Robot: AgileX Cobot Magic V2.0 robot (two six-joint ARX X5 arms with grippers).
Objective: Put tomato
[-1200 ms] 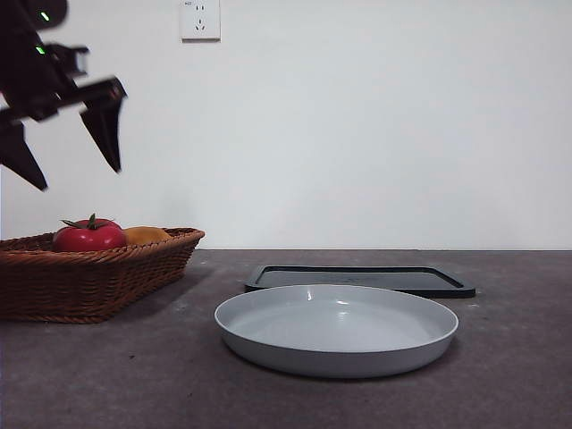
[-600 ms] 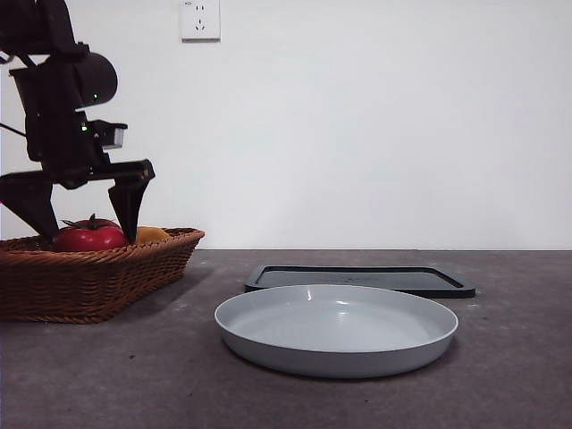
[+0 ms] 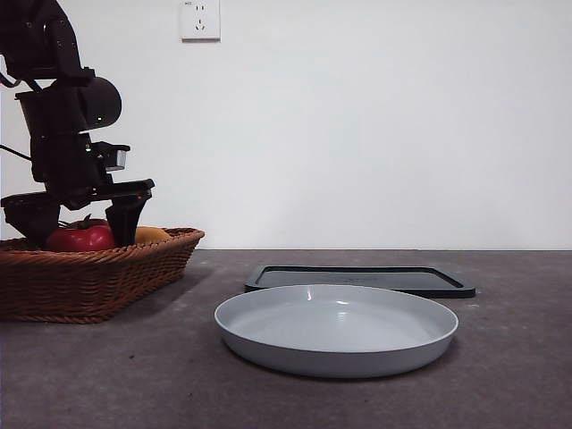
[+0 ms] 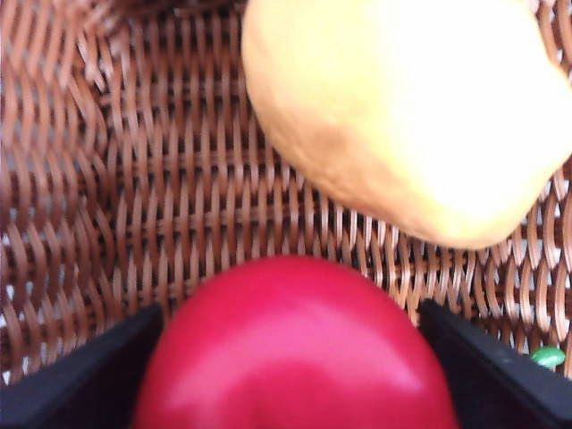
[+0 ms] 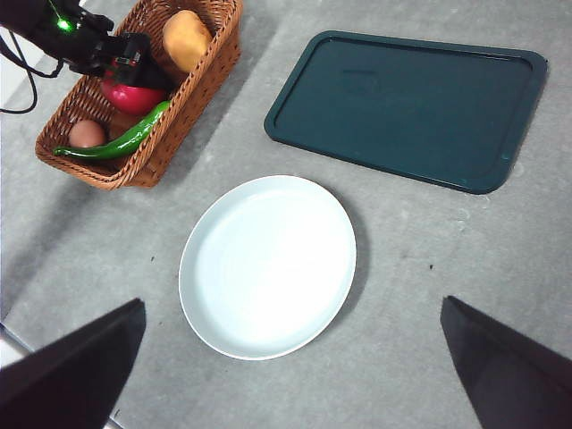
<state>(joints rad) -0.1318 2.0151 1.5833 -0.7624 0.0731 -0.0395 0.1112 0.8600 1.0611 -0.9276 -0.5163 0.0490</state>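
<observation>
The glossy red tomato (image 3: 80,239) lies in the wicker basket (image 3: 98,277) at the left, next to an orange-yellow fruit (image 3: 147,235). My left gripper (image 3: 82,229) is down in the basket, open, with one jaw on each side of the tomato (image 4: 295,349). The left wrist view shows the jaws close against its sides (image 4: 290,380). From above, the tomato (image 5: 130,96) sits just under the left gripper (image 5: 134,76). My right gripper (image 5: 290,357) is open and empty, high above the table.
A white plate (image 3: 335,331) sits at the front centre, with a dark tray (image 3: 357,279) behind it. The basket (image 5: 201,76) also holds a green chili (image 5: 121,143) and a small brown round item (image 5: 87,134). A wall socket (image 3: 199,18) is behind.
The left gripper came down from high at the left into the basket, and its open jaws now straddle the tomato. The tomato has shifted slightly to the left.
</observation>
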